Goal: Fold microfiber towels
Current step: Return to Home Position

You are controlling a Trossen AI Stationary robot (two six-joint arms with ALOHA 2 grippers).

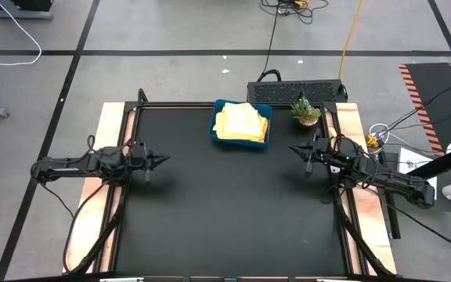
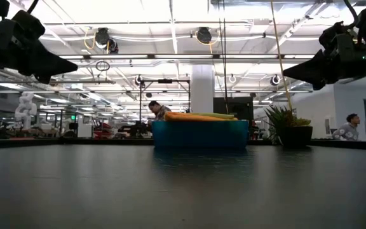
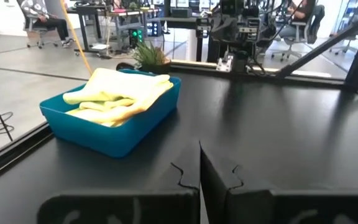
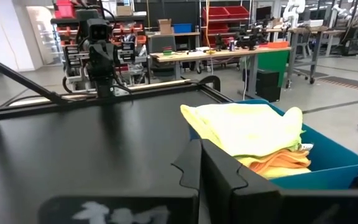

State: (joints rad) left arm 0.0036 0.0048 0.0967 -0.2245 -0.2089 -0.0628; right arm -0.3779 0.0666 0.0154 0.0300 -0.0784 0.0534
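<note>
Lying in the tray (image 1: 214, 130), towels (image 1: 241, 121) sit beyond fingers (image 1: 157, 160).

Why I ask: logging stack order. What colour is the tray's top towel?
Pale yellow-green towel; clearest in right wrist view.

We find the tray (image 1: 214, 133) at the far middle of the table (image 1: 225, 219), with the microfiber towels (image 1: 241, 121) stacked inside it. Just to its right stands a potted plant (image 1: 304, 110). The left gripper (image 1: 165, 160) and right gripper (image 1: 293, 148) hang over opposite sides, well apart.
</note>
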